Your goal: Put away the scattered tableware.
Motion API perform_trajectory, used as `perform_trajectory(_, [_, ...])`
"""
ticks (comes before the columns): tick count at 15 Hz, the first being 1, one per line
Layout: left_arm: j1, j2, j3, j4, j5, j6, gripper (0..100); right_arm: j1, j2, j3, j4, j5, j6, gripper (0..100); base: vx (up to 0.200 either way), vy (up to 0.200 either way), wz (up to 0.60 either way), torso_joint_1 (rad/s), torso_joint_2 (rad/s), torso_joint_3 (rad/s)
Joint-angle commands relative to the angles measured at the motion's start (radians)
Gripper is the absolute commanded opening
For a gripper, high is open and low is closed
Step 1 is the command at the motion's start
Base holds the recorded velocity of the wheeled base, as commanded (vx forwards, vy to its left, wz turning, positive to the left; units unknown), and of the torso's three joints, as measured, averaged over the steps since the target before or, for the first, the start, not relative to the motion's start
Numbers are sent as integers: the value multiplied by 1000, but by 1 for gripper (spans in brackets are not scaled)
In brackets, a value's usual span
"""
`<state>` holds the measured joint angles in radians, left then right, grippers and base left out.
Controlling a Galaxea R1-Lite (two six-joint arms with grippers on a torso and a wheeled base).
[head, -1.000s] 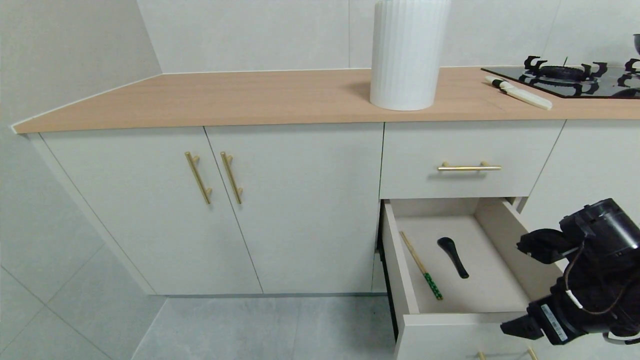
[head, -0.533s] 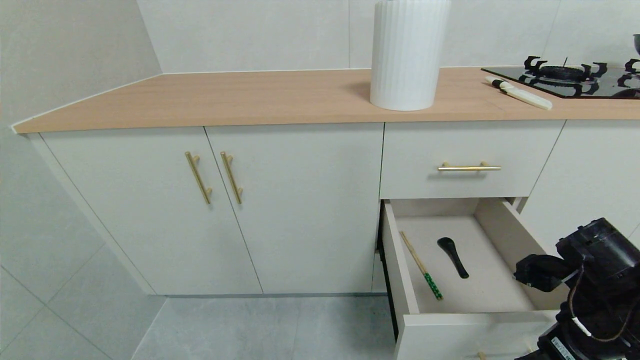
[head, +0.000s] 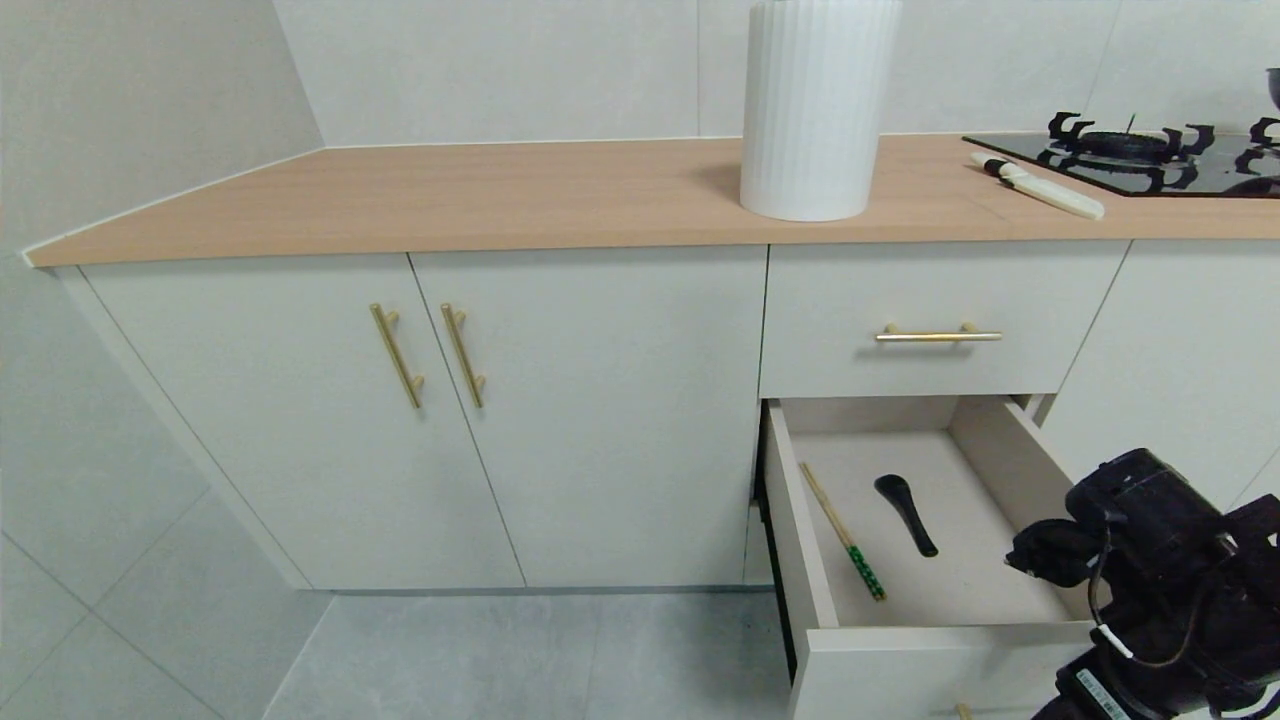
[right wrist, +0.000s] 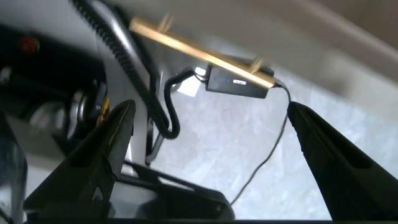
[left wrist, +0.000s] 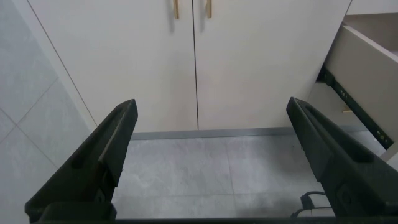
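The lower drawer (head: 797,540) stands pulled out. Inside lie a pair of wooden chopsticks with green ends (head: 845,546) and a black spoon (head: 907,515). A white knife (head: 1040,187) rests on the wooden countertop (head: 450,195) beside the stove. My right arm (head: 1150,560) hangs low just right of the drawer's front corner. Its gripper (right wrist: 211,111) is open with nothing in it, facing the drawer's gold handle (right wrist: 199,53) and the floor. My left gripper (left wrist: 211,107) is open and empty, low before the cabinet doors (left wrist: 186,62).
A tall white ribbed canister (head: 815,105) stands on the countertop above the drawers. A black gas stove (head: 1140,150) is at the far right. The upper drawer (head: 940,320) is closed. Grey tiled floor (head: 500,660) lies in front of the cabinets.
My right arm has sunk lower and drifted left toward the drawer's front corner. The drawer, chopsticks and spoon have kept their places.
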<state>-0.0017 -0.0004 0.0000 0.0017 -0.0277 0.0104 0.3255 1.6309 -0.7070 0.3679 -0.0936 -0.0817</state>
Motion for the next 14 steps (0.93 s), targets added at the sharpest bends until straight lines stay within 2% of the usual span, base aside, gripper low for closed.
perform_trajectory(1, [0,0,0,0,0,0,100,-19,57,-37,-3,0,40,100,0,0,0,0,0,0])
perform_trajectory(7, [0,0,0,0,0,0,100,-17,161,-166,-1,-46,277,100,0,0,0,0,0,0])
perform_trajectory(10, [0,0,0,0,0,0,100,-17,172,-190,-6,-49,296,100,0,0,0,0,0,0])
perform_trajectory(14, [0,0,0,0,0,0,100,-17,196,-190,-133,-83,330,100,0,0,0,0,0,0])
